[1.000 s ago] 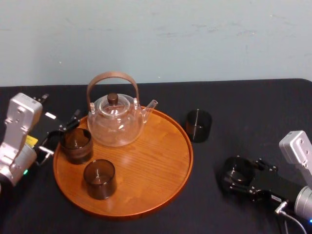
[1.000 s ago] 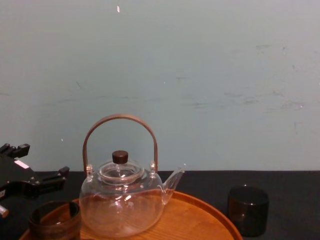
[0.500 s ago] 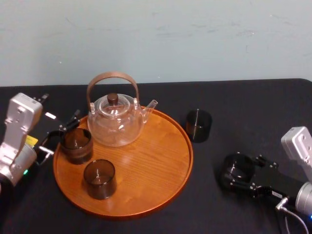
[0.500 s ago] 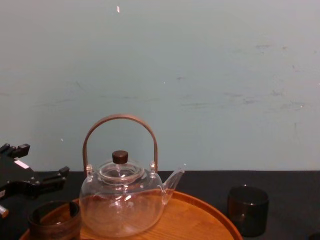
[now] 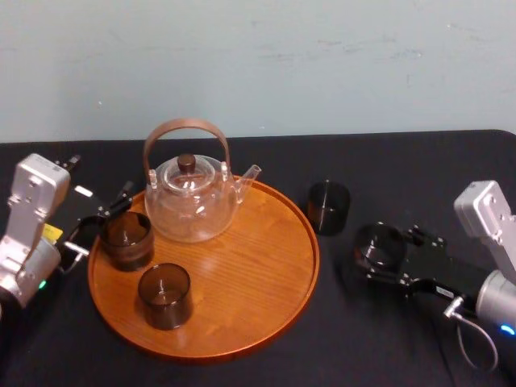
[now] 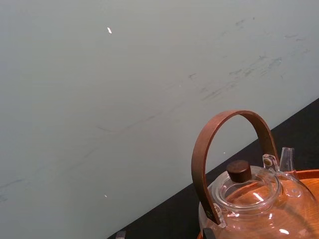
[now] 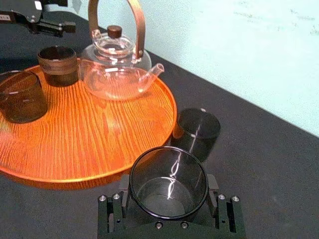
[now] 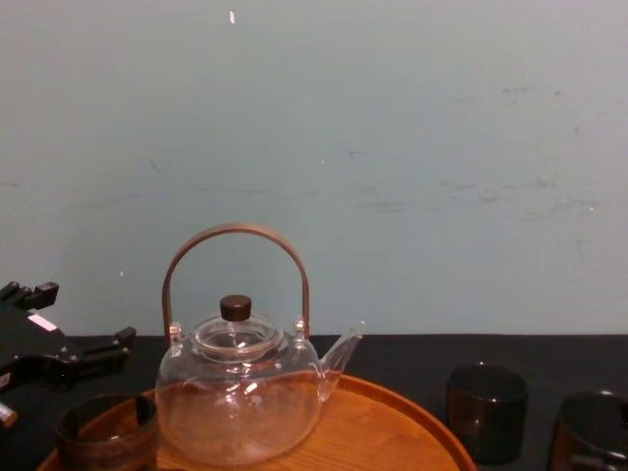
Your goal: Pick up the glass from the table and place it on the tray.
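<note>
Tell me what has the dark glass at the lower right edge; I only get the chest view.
Observer: The right tool is shut on that held glass; the right wrist view shows its fingers against both sides.
Operator: Is it over the tray yet?
Observer: No. In the head view it is above the black table, to the right of a free glass that stands just off the tray's right rim.
Operator: How many glasses are on the tray? I see one.
Observer: Two. The rear glass is beside the teapot, with the left tool open next to it at the left rim. The front glass is nearer the robot.
</note>
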